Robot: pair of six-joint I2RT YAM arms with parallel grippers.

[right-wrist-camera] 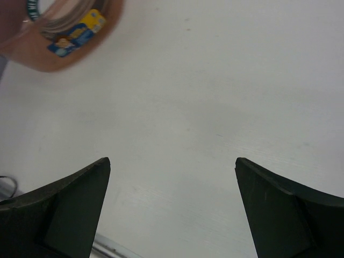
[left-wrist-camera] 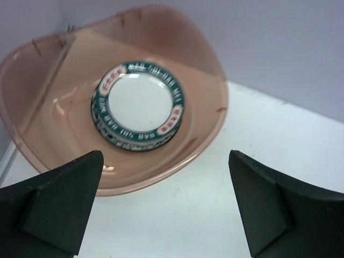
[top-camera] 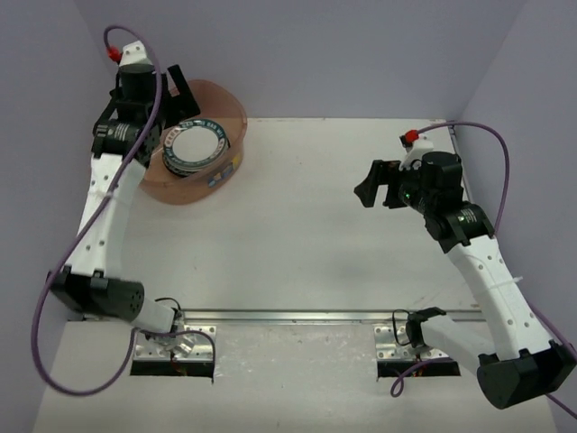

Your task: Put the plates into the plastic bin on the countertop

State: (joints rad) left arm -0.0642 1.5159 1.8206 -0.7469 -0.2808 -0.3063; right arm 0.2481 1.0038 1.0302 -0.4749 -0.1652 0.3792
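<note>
The plates point(top-camera: 191, 147) lie as one stack inside the plastic bin point(top-camera: 225, 104) at the far left of the countertop point(top-camera: 315, 225). The top plate point(left-wrist-camera: 141, 105) is white with a teal rim and red marks; the ones under it show only their edges. My left gripper point(top-camera: 180, 95) is open and empty, held above the bin's point(left-wrist-camera: 64, 91) rim, its fingertips point(left-wrist-camera: 80, 177) wide apart. My right gripper point(top-camera: 371, 183) is open and empty over bare countertop point(right-wrist-camera: 204, 97) at the right. The bin point(right-wrist-camera: 59, 51) shows in the right wrist view's top left corner.
Grey-lilac walls close in the back and both sides. A metal strip point(top-camera: 297, 316) runs along the countertop's front edge, with the arm bases in front of it. The bin carries a yellow-and-blue label point(right-wrist-camera: 80, 31) on its near side.
</note>
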